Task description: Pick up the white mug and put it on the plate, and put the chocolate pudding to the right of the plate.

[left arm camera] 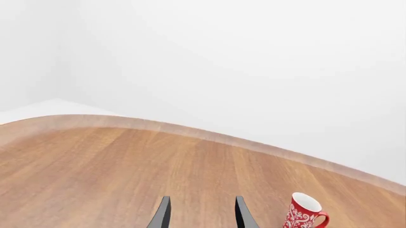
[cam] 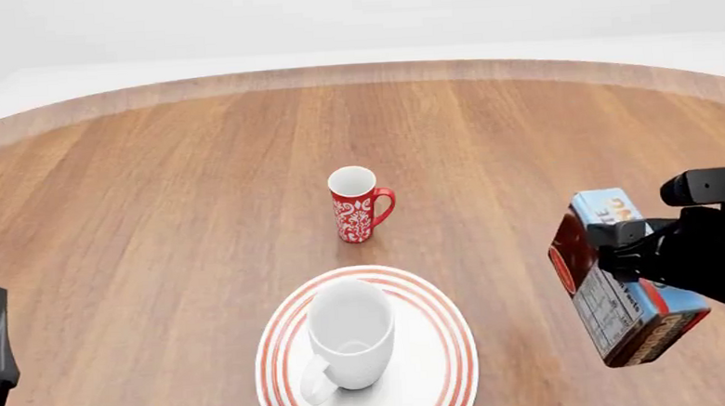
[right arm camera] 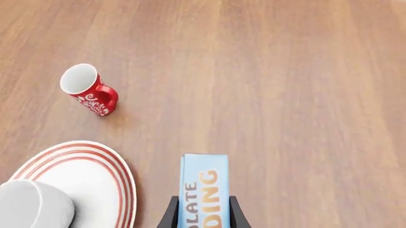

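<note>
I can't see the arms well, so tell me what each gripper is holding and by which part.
The right gripper clamps the chocolate pudding carton across its narrow sides, near the middle. The left gripper is open and holds nothing.

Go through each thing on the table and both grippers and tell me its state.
Wide glossy white mug: upright on the plate.
Red-ringed round plate: holds the mug.
Blue chocolate pudding carton: gripped, tilted.
Slim red patterned mug: upright, empty.
Left gripper: open.
Right gripper: shut on carton.
</note>
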Robot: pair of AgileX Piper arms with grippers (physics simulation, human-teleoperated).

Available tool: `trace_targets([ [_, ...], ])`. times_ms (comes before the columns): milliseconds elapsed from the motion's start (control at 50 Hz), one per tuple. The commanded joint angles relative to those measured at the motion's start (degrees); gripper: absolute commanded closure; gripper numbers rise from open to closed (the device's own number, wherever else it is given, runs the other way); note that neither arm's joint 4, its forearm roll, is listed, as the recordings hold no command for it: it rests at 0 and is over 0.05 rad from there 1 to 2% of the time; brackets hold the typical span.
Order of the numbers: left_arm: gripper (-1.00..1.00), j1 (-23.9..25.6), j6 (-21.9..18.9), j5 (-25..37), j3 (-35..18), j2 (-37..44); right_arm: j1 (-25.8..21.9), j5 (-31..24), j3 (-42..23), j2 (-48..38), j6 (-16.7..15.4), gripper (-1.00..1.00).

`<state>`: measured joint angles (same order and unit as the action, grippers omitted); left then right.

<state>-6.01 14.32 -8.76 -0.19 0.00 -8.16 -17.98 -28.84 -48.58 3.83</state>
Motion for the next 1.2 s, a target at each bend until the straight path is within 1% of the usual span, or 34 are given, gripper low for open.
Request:
trace_targets([
  [20, -1.00, 0.0, 0.0, 0.0, 0.0, 0.0, 0.5, -0.1, 2.6, 2.0, 1.1, 1.00],
  [440, -1.00, 0.0, -0.1, 0.0, 0.0, 0.0, 0.4, 5.1, 6.3, -1.1, 2.0, 1.00],
  [860, -1.00, 0.0, -0.1, 0.0, 0.0, 0.0, 0.5, 8.2, 8.6, -3.5, 1.4, 1.00],
  [980, -1.00, 0.0, -0.1, 0.1, 0.0, 0.0, 0.6, 10.6, 10.0, -5.6, 1.0, 1.00],
  [1200, -1.00, 0.0, -0.1, 0.1, 0.0, 0.0, 0.8, 11.5, 10.5, -6.6, 1.0, 1.00],
])
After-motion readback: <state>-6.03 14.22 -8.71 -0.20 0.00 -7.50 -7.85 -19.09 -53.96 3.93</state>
